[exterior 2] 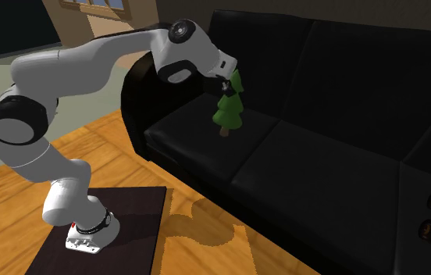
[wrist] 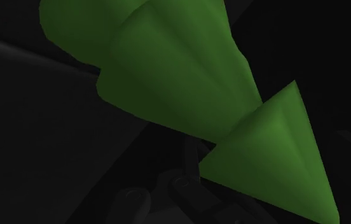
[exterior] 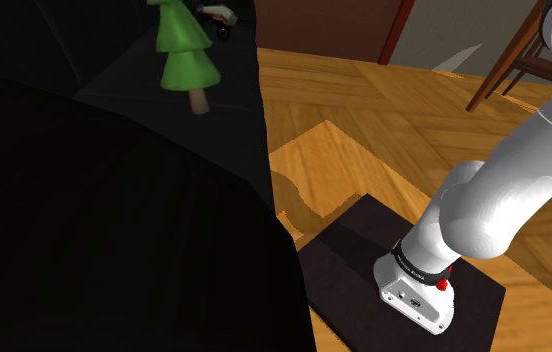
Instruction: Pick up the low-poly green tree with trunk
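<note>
Green tree point(exterior 2: 229, 109): at black sofa point(exterior 2: 323, 156) seat, near armrest, top cone at my fingers point(exterior 2: 223, 83). Stacked smooth cones, matte green; short tan trunk point(exterior: 199, 100). Fingers black against black sofa: open or clasping, cannot tell. Trunk-to-seat contact unclear. Treetop cut off in shoulder view.

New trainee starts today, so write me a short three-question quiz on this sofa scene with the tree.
1. True or false: the green tree stands on a glass table.
2. Pick one: the tree's trunk is A tan, B blue, C red.
3. Fill in: the arm's stand sits on a ____ floor.
Key: 1 false, it is over the black sofa; 2 A; 3 wooden.
</note>
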Controlling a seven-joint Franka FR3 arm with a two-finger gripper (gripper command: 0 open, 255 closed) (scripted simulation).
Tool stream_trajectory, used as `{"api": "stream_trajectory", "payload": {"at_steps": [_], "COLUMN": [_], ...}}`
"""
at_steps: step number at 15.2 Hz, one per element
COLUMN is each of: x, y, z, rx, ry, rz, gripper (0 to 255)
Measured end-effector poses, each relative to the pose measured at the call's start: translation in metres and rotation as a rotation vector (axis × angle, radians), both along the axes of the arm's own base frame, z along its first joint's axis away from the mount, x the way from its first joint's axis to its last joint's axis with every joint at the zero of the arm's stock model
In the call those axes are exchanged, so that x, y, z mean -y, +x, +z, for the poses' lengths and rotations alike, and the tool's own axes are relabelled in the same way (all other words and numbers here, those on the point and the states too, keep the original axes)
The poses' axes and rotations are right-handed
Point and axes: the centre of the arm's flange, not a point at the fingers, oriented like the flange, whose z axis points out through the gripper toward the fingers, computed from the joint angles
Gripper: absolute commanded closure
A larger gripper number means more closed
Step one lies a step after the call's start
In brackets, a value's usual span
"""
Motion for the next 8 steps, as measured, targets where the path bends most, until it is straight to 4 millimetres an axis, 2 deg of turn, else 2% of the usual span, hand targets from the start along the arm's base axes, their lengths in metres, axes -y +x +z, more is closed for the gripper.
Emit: {"api": "stream_trajectory", "payload": {"at_steps": [8], "x": [0.000], "y": [0.000], "z": [0.040], "rx": [0.000], "ry": [0.000], "rz": [0.000], "gripper": [255]}}
